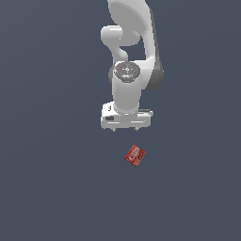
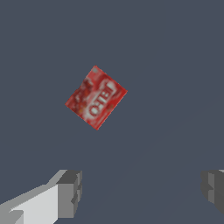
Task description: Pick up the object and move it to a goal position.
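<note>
The object is a small flat red box with white lettering (image 1: 135,156). It lies on the dark grey floor, turned at an angle, below the arm in the exterior view. It also shows in the wrist view (image 2: 96,97). My white gripper (image 1: 125,128) hangs above the floor, apart from the box and slightly toward the exterior view's left of it. In the wrist view the gripper (image 2: 142,192) has its two grey fingertips (image 2: 70,192) far apart with nothing between them. The gripper is open and empty.
The white arm (image 1: 129,56) rises behind the gripper at the upper middle of the exterior view. The floor (image 1: 56,179) is a plain dark grey surface with no other objects in view.
</note>
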